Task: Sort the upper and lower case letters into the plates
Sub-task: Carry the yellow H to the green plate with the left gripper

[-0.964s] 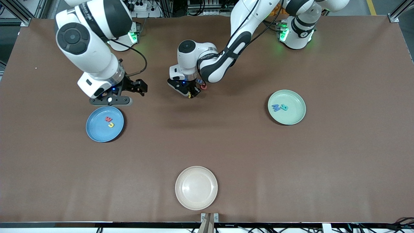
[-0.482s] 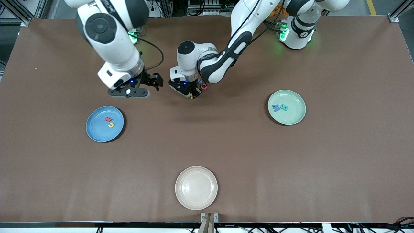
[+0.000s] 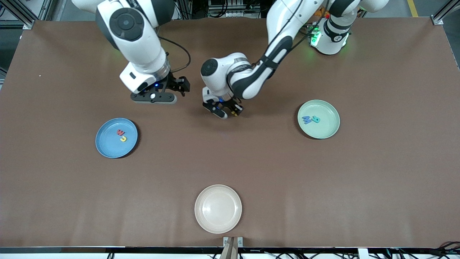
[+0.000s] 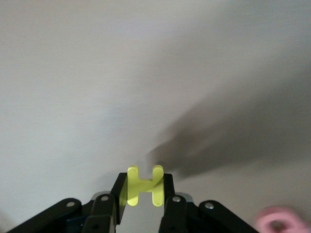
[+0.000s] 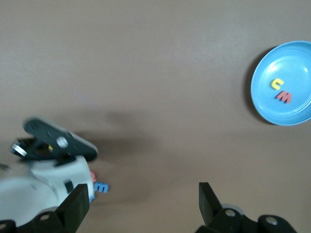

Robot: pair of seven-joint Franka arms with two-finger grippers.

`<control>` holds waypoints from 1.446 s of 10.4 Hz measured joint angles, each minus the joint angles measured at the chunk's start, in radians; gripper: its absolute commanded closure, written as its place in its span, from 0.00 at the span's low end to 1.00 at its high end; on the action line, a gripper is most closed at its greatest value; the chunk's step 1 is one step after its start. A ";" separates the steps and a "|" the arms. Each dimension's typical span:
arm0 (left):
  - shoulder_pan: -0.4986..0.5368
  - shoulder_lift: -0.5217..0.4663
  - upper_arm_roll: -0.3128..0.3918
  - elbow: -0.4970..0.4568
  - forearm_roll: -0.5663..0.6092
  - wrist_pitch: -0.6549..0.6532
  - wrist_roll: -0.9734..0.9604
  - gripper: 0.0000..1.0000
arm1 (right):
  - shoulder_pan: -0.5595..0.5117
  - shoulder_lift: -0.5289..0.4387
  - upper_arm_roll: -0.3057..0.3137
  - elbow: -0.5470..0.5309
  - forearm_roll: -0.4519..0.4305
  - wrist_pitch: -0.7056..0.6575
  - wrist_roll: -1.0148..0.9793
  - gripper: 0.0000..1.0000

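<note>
left gripper (image 3: 234, 112) is clamped on a yellow letter h (image 4: 144, 185) over mid-table, right gripper (image 3: 178, 86) hangs wide open and empty nearby.

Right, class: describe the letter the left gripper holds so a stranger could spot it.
Find the left gripper over the table's middle. Pinched between its fingers is a yellow H, the only letter off the table and out of any plate.

light: bright, even | shadows: soft | left wrist view: blurred
</note>
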 measured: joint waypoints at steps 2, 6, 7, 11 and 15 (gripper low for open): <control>0.094 -0.080 0.000 -0.026 -0.039 -0.076 0.175 1.00 | 0.010 0.007 0.057 -0.002 -0.004 0.009 0.081 0.00; 0.243 -0.238 -0.005 -0.242 -0.066 -0.092 0.304 1.00 | 0.039 0.057 0.115 -0.011 -0.043 0.047 0.189 0.00; 0.281 -0.263 -0.008 -0.297 -0.066 -0.090 0.304 1.00 | 0.048 0.067 0.116 -0.016 -0.044 0.071 0.215 0.00; 0.442 -0.313 -0.015 -0.457 -0.066 -0.005 0.375 1.00 | 0.129 0.107 0.135 -0.056 -0.069 0.126 0.387 0.00; 0.511 -0.361 -0.018 -0.514 -0.066 0.011 0.430 0.04 | 0.254 0.165 0.138 -0.105 -0.085 0.199 0.599 0.00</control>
